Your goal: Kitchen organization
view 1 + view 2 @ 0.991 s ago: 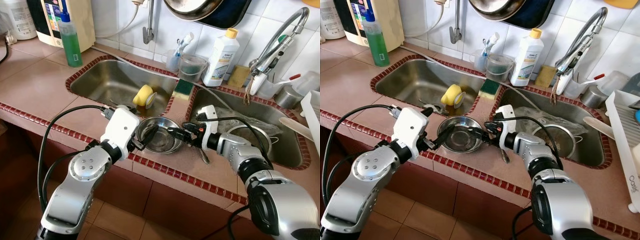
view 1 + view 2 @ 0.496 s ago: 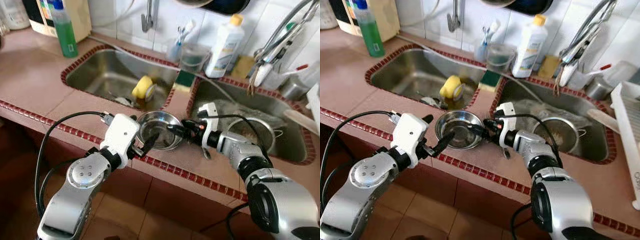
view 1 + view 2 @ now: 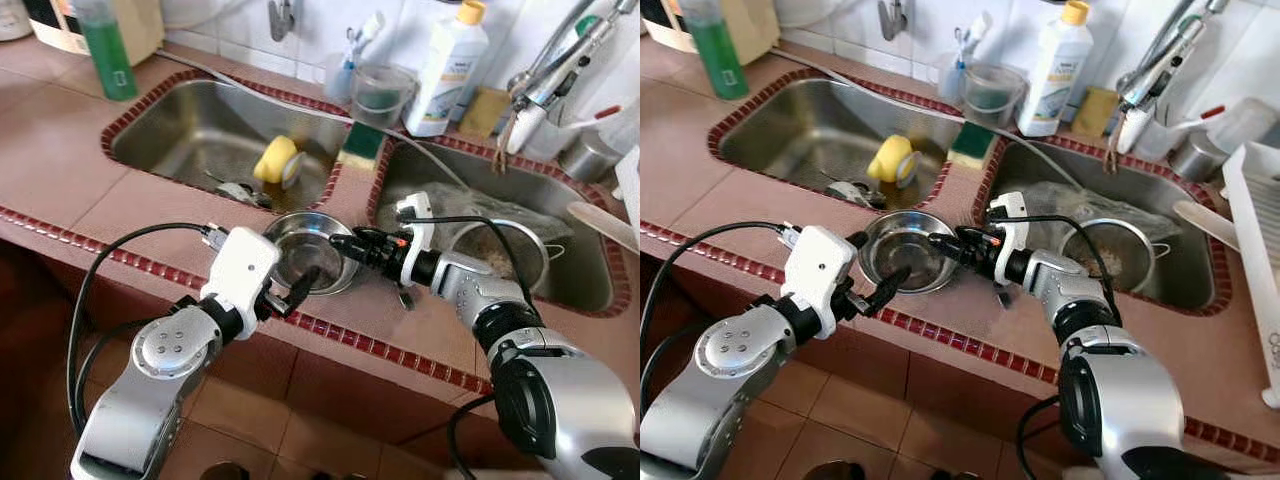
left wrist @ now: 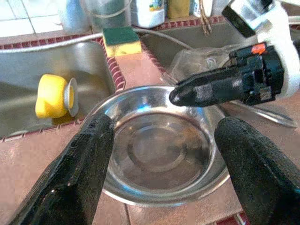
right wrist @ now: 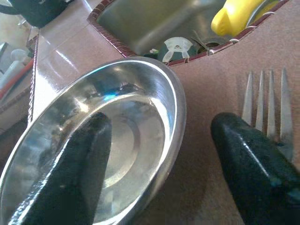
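Note:
A shallow steel bowl (image 3: 312, 258) sits on the brown counter strip between the two sinks. My left gripper (image 3: 296, 289) is at the bowl's near rim. In the left wrist view its fingers (image 4: 89, 154) stand open, wide on either side of the bowl (image 4: 159, 154). My right gripper (image 3: 343, 243) reaches in from the right and is open astride the rim. One of its fingers (image 5: 79, 164) is inside the bowl (image 5: 140, 98) and the other is over the counter. A fork (image 5: 266, 96) lies on the counter just right of the bowl.
The left sink (image 3: 180, 140) holds a yellow cup (image 3: 276, 160) and small debris. The right sink (image 3: 580, 285) holds a strainer (image 3: 500, 250) and a plastic bag. A green sponge (image 3: 362, 142), detergent bottle (image 3: 447, 65) and green bottle (image 3: 103, 45) line the back. A dish rack (image 3: 1255, 230) stands at the right.
The whole view has shifted as the head moved and tilted down. Both grippers keep their places at the bowl's rim, and the bowl has not visibly moved.

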`<state>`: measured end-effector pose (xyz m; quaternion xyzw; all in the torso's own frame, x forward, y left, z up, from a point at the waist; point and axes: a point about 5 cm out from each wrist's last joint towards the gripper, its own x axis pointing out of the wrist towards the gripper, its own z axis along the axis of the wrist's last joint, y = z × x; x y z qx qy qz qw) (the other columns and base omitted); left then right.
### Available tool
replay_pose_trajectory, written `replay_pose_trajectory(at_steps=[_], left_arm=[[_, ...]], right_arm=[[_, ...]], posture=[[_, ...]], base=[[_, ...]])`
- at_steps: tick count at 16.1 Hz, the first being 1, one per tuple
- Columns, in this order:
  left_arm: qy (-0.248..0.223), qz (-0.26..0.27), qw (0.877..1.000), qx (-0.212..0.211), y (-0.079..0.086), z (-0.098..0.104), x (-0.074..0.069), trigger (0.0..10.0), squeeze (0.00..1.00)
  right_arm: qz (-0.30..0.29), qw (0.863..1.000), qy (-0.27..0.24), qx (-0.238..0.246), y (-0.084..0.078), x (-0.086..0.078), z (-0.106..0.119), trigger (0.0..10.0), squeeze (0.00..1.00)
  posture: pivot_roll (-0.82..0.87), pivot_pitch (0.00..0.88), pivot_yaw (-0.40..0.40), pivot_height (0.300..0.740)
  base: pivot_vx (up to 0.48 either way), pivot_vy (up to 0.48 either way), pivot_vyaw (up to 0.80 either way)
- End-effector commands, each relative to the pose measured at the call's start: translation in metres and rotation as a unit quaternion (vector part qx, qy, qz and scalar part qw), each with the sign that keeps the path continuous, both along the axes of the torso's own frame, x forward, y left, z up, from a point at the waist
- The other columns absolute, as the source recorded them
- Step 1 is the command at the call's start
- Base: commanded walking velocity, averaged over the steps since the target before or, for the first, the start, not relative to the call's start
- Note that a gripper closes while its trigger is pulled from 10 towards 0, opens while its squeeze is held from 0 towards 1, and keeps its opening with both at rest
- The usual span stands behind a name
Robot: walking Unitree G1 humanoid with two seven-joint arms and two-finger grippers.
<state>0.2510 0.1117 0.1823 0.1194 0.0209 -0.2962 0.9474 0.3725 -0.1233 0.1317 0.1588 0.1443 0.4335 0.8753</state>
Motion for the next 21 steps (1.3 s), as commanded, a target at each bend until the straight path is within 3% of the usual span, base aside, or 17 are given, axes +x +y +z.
replay_pose_trajectory(at_steps=[1,14,21], left_arm=[[0.001,-0.008,1.0,-0.003,-0.004,0.001,-0.004,10.0,0.0],[0.009,0.006,1.0,-0.014,-0.003,0.001,-0.008,10.0,0.0],[-0.012,0.025,0.999,-0.035,0.001,0.011,0.0,10.0,0.0]], right_arm=[[0.005,1.0,0.004,-0.009,-0.003,0.0,0.0,0.0,0.0],[0.041,0.999,0.013,-0.018,-0.001,-0.003,0.0,0.0,0.0],[-0.001,0.999,0.008,0.042,-0.007,0.005,0.016,0.0,0.0]], posture=[[0.1,0.183,-0.159,0.74],[0.1,0.221,-0.182,0.74],[0.1,0.207,-0.179,0.74]], base=[[0.0,0.0,0.0],[0.0,0.0,0.0],[0.0,0.0,0.0]])
